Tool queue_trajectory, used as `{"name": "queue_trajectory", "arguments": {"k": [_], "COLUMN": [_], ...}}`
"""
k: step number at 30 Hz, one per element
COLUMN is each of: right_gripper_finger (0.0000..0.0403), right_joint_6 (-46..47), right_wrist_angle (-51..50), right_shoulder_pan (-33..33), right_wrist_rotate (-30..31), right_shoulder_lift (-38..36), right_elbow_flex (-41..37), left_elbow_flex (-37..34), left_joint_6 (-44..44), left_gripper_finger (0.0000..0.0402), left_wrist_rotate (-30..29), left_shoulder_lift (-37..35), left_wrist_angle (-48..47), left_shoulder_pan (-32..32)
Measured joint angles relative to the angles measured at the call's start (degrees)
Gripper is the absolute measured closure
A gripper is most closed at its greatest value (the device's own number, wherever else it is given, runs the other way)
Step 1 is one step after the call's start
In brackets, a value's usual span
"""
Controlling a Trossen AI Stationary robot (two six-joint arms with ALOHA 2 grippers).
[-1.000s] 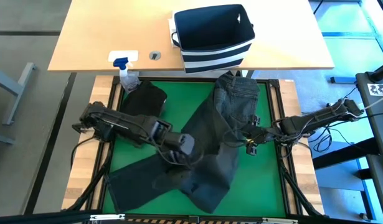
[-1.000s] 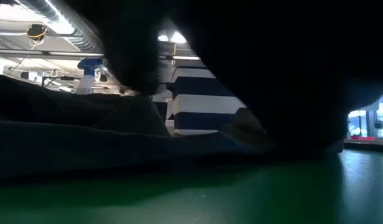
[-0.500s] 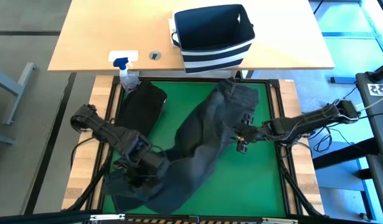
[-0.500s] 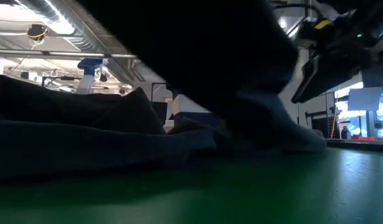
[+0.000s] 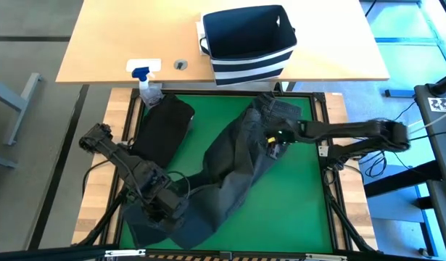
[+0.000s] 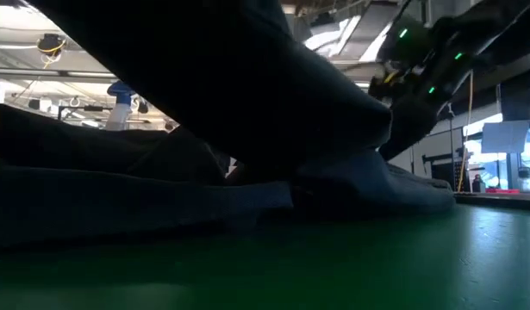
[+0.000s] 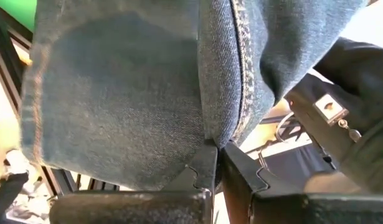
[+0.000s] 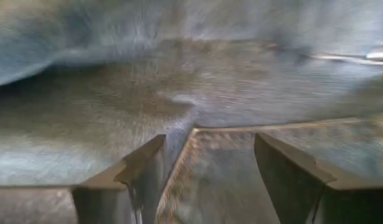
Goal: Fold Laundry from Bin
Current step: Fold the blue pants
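From above, a pair of dark jeans (image 5: 233,170) lies slantwise across the green mat (image 5: 295,203), its waistband toward one o'clock and one leg running down to seven o'clock. The left gripper (image 5: 164,206) sits at that seven o'clock end. Only the left wrist view shows its hold: the fingers (image 7: 203,168) are clenched on a fold of denim (image 7: 129,99) beside a stitched seam. The right gripper (image 5: 272,145) hovers over the upper part of the jeans, near two o'clock. The right wrist view shows its fingers (image 8: 141,168) spread apart with denim (image 8: 179,81) between and beyond them, grasping nothing as far as the blurred picture tells. A black garment (image 5: 164,123) lies at ten o'clock on the mat. The bin (image 5: 248,43) stands on the wooden table at twelve o'clock, with a spray bottle (image 5: 146,83) to its left. The low view shows dark cloth (image 6: 161,198) heaped on the mat and some raised off it toward the upper left, with an arm's green lights (image 6: 420,60) above it.
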Motion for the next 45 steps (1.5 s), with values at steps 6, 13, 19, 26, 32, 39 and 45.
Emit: {"name": "queue_trajectory", "arguments": {"k": [6, 13, 19, 26, 32, 39, 45], "right_gripper_finger": [0.0162, 0.0162, 0.0162, 0.0162, 0.0162, 0.0162, 0.0162], "right_joint_6": [-4.0, -4.3, -7.6, -8.6, -8.4, -8.3, -8.3], "right_wrist_angle": [7.4, 8.2, 7.9, 8.0, 8.0, 8.4, 8.9], "right_shoulder_pan": [-6.3, -16.3, -17.6, -17.7, -17.7, -17.8, -17.8], "right_wrist_rotate": [0.5, 5.4, 2.0, 1.9, 1.7, 0.8, -0.5], "right_shoulder_lift": [13.5, 18.6, 17.4, 17.4, 17.4, 17.5, 17.5], "right_elbow_flex": [0.1, 0.5, 0.2, 0.1, 0.1, 0.0, 0.0], "left_elbow_flex": [0.0, -0.5, -2.6, -4.0, -4.7, -7.0, -3.8], "left_joint_6": [-4.7, -23.3, -26.9, -17.5, -12.0, -7.0, -6.5], "left_gripper_finger": [0.0390, 0.0390, 0.0390, 0.0390, 0.0375, 0.0292, 0.0251], "left_wrist_rotate": [-1.0, -3.3, -7.2, -13.8, -16.5, -4.7, -12.8], "left_shoulder_lift": [0.0, 0.1, 0.1, 0.1, 0.0, 0.0, -0.6], "left_wrist_angle": [0.2, -0.2, -1.3, -2.4, -2.4, -2.5, 7.7], "left_shoulder_pan": [-1.9, -9.5, -12.9, -12.6, -11.5, -10.8, -8.5]}}
